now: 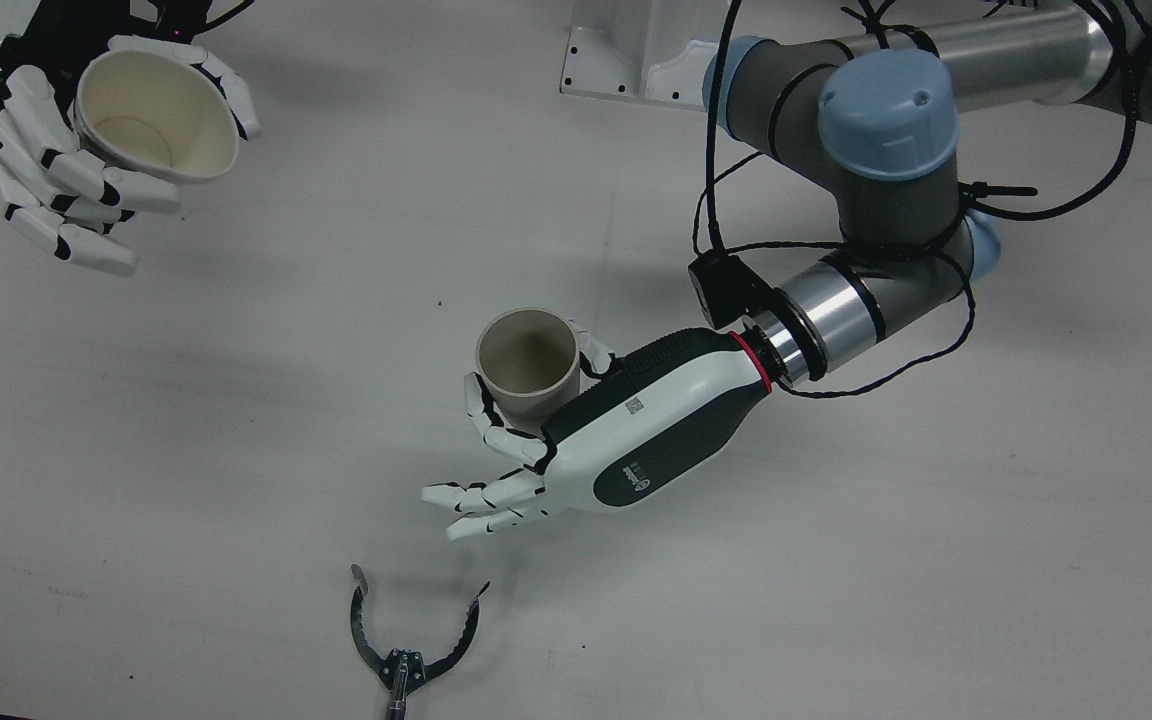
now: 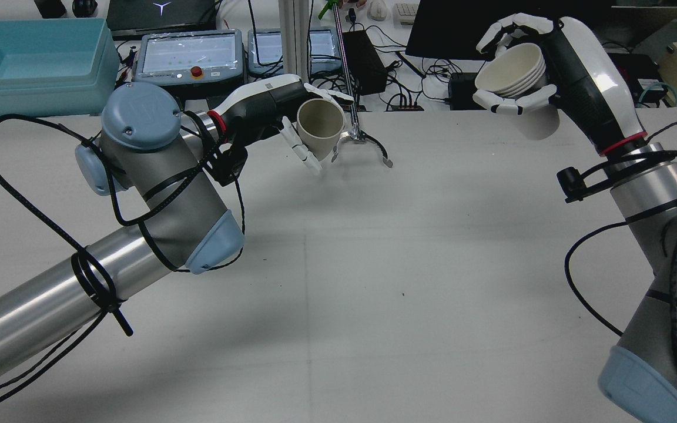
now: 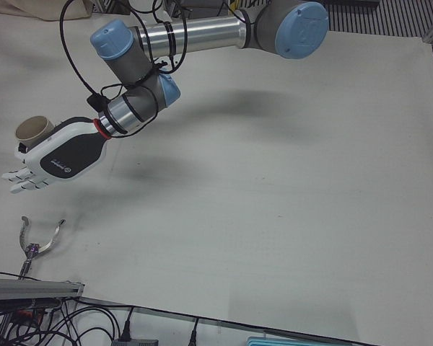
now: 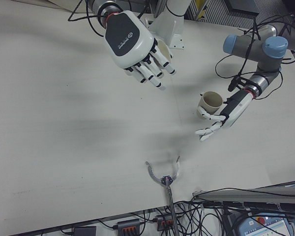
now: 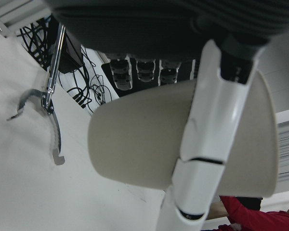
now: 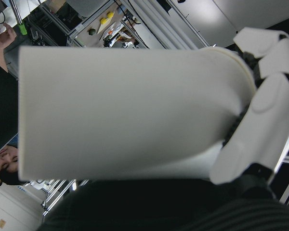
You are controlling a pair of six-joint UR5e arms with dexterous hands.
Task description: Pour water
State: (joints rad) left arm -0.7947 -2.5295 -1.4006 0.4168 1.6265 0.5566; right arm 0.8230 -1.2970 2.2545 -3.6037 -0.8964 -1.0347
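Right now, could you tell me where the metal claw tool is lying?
The claw tool lies on the table at the front view's bottom edge, just below the left hand.

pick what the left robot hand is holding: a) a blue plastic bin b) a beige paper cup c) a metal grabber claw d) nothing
b: the left robot hand has its fingers wrapped around a beige paper cup held above the table, while the metal grabber claw lies apart from it on the white table.
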